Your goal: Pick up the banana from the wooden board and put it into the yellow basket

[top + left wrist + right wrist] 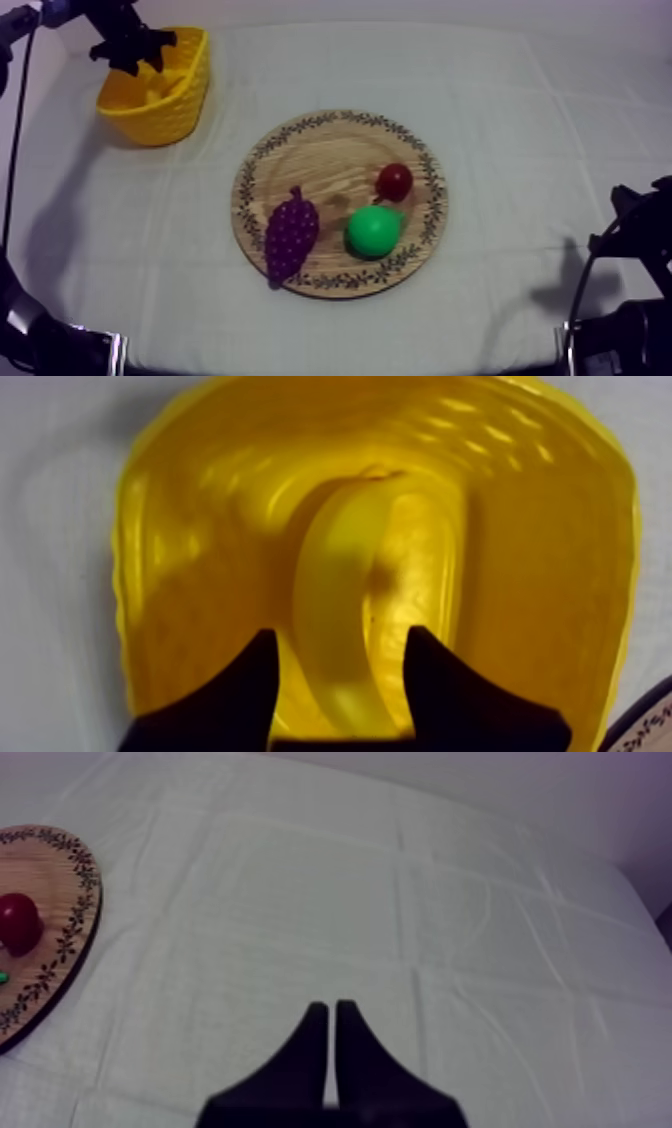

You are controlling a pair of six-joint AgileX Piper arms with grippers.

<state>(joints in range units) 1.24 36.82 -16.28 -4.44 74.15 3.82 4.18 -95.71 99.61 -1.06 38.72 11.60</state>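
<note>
A: Which step?
B: The release, near the end of the task. The left gripper [138, 52] sits at the upper left of the top frame, right over the yellow basket [185, 105]
A: Where's the banana?
B: The banana [335, 591] lies inside the basket, not on the wooden board [330, 150]. It's between the left fingers [245, 696]
A: Jaws?
B: Left spread, one finger each side of the banana. A thin strip of yellow shows on each side, so I judge them off it, not pinching. Right gripper [331, 1014] pressed together into a wedge with nothing in it, over bare cloth [400, 902] near the board's rim
A: What's on the board?
B: Grapes [291, 235], pear [374, 230] and small red fruit [394, 181], at the centre of the top frame
A: Next move?
B: My guess: lift the left gripper straight up out of the basket. Keep the jaws wide so no finger drags the banana or catches the basket wall, then pull away. The right arm has no job
</note>
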